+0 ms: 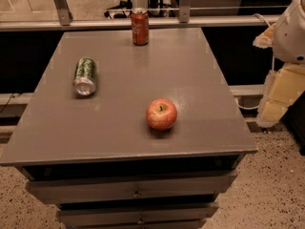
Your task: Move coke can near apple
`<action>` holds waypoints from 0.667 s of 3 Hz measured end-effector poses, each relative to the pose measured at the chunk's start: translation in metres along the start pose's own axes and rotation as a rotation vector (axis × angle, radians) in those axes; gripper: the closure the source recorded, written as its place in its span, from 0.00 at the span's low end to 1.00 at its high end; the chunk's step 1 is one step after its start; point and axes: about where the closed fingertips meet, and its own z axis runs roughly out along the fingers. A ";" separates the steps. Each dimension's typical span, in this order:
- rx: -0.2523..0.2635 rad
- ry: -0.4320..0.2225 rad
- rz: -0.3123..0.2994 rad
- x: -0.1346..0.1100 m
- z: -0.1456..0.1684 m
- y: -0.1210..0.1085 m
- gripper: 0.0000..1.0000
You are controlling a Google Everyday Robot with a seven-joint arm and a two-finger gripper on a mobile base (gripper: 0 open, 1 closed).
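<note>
Camera view: gripper [282, 93], open and empty, should reach far left for the upright coke can [139, 27] mid-body, the apple [161, 114] lying nearer.

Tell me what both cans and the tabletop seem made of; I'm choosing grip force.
Coke can: probably thin aluminium, glossy red print, silver rim. Green can, lying on its side: likely the same, its bright silver end showing. Tabletop: smooth grey with a soft sheen, painted metal or laminate, cannot tell which. The hand hangs beyond the table's right edge.
</note>
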 end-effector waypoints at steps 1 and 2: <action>0.003 -0.004 -0.001 -0.001 0.000 -0.001 0.00; 0.034 -0.099 -0.026 -0.031 0.026 -0.032 0.00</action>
